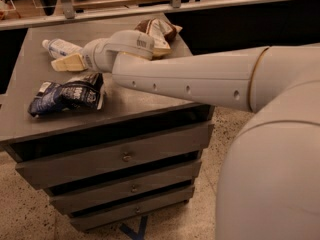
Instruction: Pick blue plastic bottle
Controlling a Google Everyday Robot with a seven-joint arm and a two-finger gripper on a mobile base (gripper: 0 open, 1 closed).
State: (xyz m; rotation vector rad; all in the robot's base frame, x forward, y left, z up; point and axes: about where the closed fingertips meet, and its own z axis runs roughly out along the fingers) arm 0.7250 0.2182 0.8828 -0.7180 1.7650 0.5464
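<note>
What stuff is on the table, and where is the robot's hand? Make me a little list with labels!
bottle: lying on its side at the far left of the table top, white cap pointing left
gripper: low over the table, right at the bottle's near side
blue bag: crumpled, near the front left, apart from the bottle
brown bag: at the back, partly hidden behind the arm
table: grey top, three drawers underneath

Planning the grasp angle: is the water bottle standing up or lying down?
Lying down: the bottle rests on its side on the cabinet top, cap toward the picture's left. The claw is right in front of it.
</note>
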